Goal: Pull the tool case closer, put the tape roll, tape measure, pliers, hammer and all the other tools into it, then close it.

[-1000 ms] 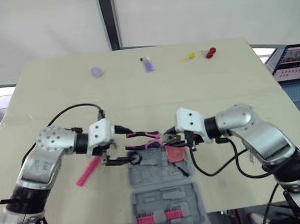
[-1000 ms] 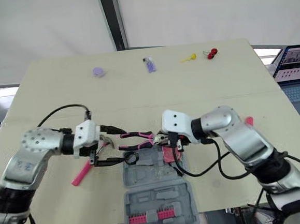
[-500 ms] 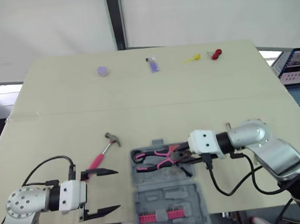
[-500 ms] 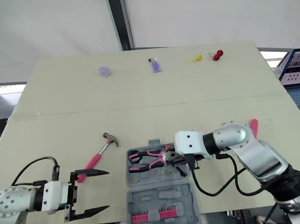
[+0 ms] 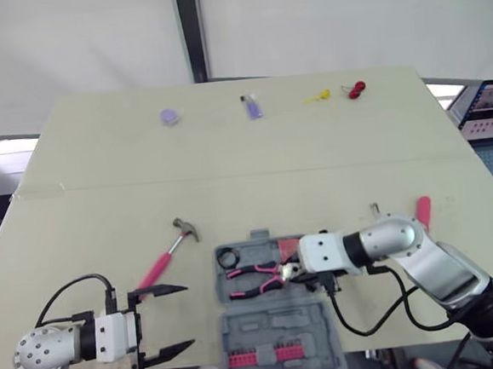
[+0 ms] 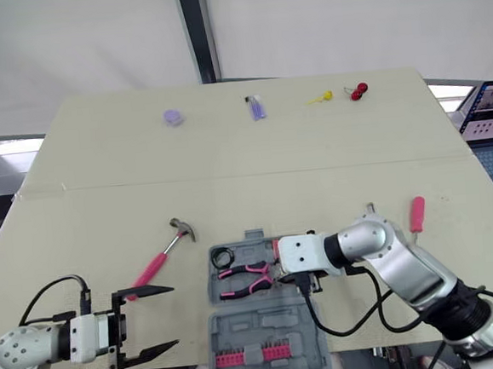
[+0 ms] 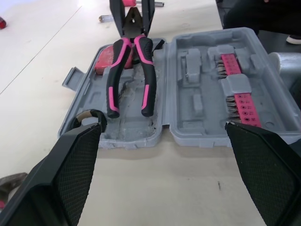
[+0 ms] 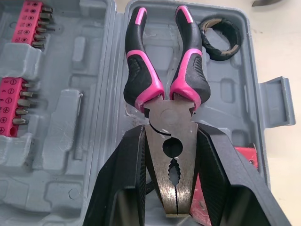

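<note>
Grey moulded plastic marks the tool case [image 5: 279,323], which lies open at the middle of the near edge of the beige table [image 5: 101,187], well within reach, with its two halves laid flat, one nearer than the other. Off the near left corner the left gripper [image 5: 176,318] hovers with its two black fingers [image 7: 70,174] spread wide, holding nothing and pointing toward the case. The nearer half of the case carries two pink strips of screwdriver bits [image 5: 260,357] along its outer edge. In the farther half the pliers [image 8: 162,84] lie with their pink-and-black handles pointing toward the table's left edge. The right gripper [image 8: 170,141] reaches in from the right and is clamped on their steel head, one finger on each side. Past the handle ends, in the far left corner of that same half, sits the black tape roll [image 8: 221,38]. The red tape measure [image 7: 101,66] rests at the other end of the half, partly hidden under the gripper. The hammer [image 5: 168,255] lies on the table just left of the case, tilted, with its pink handle toward the near edge and its metal head pointing away. A pink-handled tool [image 5: 423,208] lies to the right of the case, near the right arm. Along the far edge, well apart from everything else, stand a small purple round item [image 5: 168,116], a purple-tipped item [image 5: 252,109], a yellow item [image 5: 315,97] and a red item [image 5: 357,89].
</note>
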Robot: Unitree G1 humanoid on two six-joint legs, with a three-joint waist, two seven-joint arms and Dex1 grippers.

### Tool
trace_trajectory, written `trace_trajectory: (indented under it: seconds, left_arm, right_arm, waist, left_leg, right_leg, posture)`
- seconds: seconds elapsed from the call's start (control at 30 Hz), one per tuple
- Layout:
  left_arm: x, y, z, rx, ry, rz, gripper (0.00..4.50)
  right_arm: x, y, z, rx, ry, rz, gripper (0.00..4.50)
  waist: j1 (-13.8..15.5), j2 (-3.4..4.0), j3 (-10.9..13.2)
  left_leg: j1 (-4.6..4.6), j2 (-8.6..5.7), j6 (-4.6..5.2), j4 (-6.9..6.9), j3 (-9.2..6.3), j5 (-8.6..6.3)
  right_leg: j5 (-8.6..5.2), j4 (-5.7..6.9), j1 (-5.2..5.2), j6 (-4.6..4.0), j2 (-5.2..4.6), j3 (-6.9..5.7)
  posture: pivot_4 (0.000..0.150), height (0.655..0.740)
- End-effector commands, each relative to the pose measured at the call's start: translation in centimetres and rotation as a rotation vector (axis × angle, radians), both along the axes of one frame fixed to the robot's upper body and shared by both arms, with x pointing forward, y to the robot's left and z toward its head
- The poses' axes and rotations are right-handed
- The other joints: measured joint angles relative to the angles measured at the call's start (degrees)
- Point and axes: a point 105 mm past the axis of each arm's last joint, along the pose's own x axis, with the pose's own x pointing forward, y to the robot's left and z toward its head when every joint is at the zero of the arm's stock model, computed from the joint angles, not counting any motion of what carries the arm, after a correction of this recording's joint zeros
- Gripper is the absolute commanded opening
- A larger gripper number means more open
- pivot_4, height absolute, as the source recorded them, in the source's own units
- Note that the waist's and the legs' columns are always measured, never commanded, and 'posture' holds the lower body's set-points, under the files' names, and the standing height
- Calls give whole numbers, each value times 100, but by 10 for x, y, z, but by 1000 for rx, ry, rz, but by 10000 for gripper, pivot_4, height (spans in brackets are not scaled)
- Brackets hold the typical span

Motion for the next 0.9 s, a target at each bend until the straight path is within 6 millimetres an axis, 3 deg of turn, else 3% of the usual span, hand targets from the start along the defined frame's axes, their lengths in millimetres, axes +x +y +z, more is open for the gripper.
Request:
trace_trajectory:
  seconds: [0.03,0.9]
  left_arm:
    - [1,-1,3,-14,-12,13,45000]
    - [8,-2,6,-15,-24,46,45000]
  right_arm:
    - [-2,6,2,18,-18,12,10170]
    - [-3,20,-4,37,-14,6,10170]
  waist:
    - [2,0,0]
    - [-1,0,0]
  left_leg:
    - [0,0,0,0,0,0]
    - [1,0,0,-2,0,0]
  right_leg:
    - [0,0,0,0,0,0]
    - [0,0,0,0,0,0]
  posture:
    - [1500,7400]
    - [1500,7400]
